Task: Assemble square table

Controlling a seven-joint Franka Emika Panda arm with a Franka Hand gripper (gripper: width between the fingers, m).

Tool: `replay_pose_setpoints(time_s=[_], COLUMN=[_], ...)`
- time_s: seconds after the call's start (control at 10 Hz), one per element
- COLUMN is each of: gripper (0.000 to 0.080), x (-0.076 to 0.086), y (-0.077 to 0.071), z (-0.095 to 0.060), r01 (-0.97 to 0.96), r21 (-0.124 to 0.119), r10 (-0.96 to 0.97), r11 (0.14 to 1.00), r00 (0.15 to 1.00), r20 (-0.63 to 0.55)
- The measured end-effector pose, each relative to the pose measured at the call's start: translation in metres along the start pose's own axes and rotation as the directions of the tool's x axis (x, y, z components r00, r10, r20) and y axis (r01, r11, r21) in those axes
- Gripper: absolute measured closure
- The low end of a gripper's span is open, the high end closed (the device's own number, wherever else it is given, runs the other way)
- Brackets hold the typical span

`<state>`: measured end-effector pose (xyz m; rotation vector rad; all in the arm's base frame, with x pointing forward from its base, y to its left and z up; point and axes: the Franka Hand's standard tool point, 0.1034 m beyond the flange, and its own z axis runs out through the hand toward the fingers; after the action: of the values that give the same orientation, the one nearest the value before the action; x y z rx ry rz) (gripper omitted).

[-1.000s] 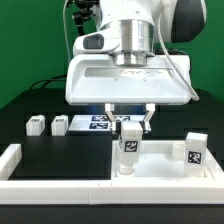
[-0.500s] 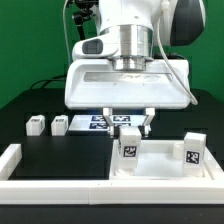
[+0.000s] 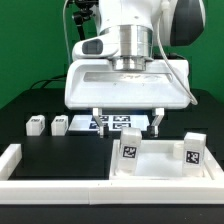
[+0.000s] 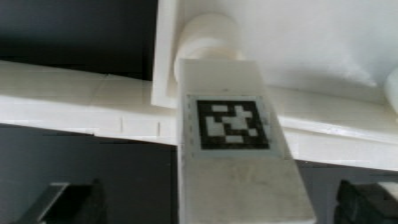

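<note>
Wrist view: black-and-white tag on leg

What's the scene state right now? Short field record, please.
gripper: jaws open wide, touching nothing
square table: flat, by the border rail
upright leg one: on the slab's corner, under the gripper, tag showing
upright leg two: on the slab, exterior view's right
loose legs: two, exterior view's left

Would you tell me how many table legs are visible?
4: two loose legs lie at the exterior view's left; two upright legs stand on the slab. Others may be hidden.
</note>
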<state>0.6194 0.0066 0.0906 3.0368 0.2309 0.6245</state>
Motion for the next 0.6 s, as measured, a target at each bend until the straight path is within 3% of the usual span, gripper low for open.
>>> replay_pose_setpoints(time_s=[0.4,0.5,0.6], gripper=[0.015,0.015,0.015], x=[-0.0002,-0.0027,0.0009], y=[0.0,-0.0019,-0.0052], z=[0.0001,0.0017,0.0029], r01=[0.0,-0.018,-0.056], r21=[0.0,0.013,0.042], r10=[0.0,0.018,0.052], r11=[1.0,1.0,0.998], r00=[1.0,0.999,0.994], r20=[0.0,0.029,0.092])
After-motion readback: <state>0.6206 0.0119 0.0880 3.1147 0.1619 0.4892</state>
